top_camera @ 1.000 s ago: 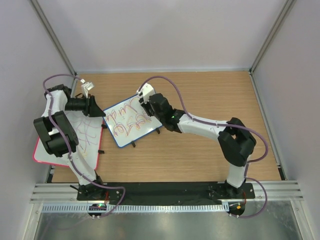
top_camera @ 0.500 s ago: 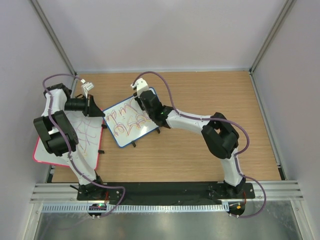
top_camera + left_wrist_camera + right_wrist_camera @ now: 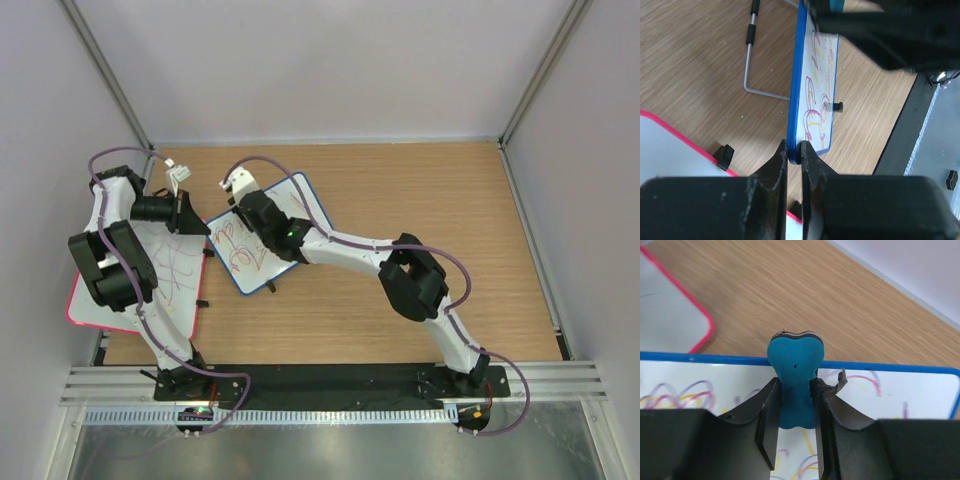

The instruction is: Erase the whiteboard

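The left gripper pinches tight on the left corner of the small blue-framed whiteboard, scribbled red, purple and yellow. Over at its far edge, the right gripper squeezes a teal bone-shaped eraser. Light wood-grain table underneath, plain grey walls around.

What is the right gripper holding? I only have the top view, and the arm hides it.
Observer: A teal eraser, clamped in the right gripper.
Operator: Is the left gripper gripping anything?
Observer: Yes. The left gripper is shut on the blue frame at a corner of the whiteboard.
Operator: Where is the eraser on the whiteboard?
Observer: Its tip overlaps one frame edge, with purple and yellow scribbles on both sides of it.
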Robot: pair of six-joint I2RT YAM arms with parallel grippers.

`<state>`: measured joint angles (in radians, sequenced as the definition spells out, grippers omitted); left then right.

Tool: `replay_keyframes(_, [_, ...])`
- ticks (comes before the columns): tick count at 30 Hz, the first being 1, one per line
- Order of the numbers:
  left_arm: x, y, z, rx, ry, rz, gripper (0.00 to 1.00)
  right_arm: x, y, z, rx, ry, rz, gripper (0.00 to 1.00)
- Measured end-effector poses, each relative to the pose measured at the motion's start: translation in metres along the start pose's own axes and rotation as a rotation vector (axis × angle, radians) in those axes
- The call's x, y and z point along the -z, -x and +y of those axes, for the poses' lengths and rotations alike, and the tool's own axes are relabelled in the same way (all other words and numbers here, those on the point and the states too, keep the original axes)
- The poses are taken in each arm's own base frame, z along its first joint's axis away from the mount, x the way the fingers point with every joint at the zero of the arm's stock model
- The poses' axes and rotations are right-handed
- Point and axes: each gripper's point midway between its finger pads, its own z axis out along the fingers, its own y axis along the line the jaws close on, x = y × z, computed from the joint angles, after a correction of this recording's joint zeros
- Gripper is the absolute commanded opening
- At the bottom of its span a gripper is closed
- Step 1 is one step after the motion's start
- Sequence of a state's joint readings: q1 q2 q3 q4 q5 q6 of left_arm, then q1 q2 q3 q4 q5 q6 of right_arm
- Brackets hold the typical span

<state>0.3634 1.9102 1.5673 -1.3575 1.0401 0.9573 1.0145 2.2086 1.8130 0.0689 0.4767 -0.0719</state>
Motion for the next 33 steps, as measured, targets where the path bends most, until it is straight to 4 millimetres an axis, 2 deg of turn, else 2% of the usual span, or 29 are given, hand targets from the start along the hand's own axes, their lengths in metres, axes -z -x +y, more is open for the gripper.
replay_keyframes(3, [0.0, 0.0, 0.0, -0.004, 0.001, 0.001, 0.0, 0.007, 0.0, 0.028, 0.004, 0.062, -0.004, 0.01])
replay_keyframes(5, [0.0, 0.001, 0.0, -0.005, 0.001, 0.001, 0.0, 0.01, -0.005, 0.038, -0.004, 0.082, 0.003, 0.01])
replay_keyframes(7, [0.0, 0.0, 0.001, -0.008, 0.004, 0.003, 0.0, 0.011, -0.009, 0.04, -0.023, 0.081, 0.012, 0.01])
replay_keyframes(9, [-0.001, 0.001, 0.002, -0.015, 0.006, 0.001, 0.0, 0.009, -0.01, 0.033, -0.061, 0.072, 0.023, 0.01])
replay_keyframes(13, [-0.003, 0.003, 0.002, -0.023, 0.005, 0.002, 0.0, 0.005, -0.018, -0.005, -0.111, 0.015, 0.078, 0.01])
replay_keyframes(18, [-0.003, 0.004, 0.001, -0.021, 0.003, 0.001, 0.0, -0.003, -0.032, -0.085, -0.169, -0.119, 0.147, 0.01])
replay_keyframes(21, [-0.004, 0.005, -0.001, -0.019, 0.0, 0.002, 0.0, -0.004, -0.041, -0.11, -0.168, -0.167, 0.187, 0.01])
replay_keyframes(22, [-0.004, 0.005, -0.001, -0.02, 0.0, 0.003, 0.0, -0.003, -0.042, -0.112, -0.164, -0.173, 0.197, 0.01])
replay_keyframes(26, [-0.003, 0.003, -0.002, -0.019, 0.007, 0.017, 0.0, -0.002, -0.039, -0.103, -0.114, -0.188, 0.218, 0.01])
replay_keyframes(33, [-0.003, 0.001, 0.0, -0.024, 0.022, 0.038, 0.0, 0.001, -0.02, -0.025, -0.026, -0.08, 0.203, 0.01])
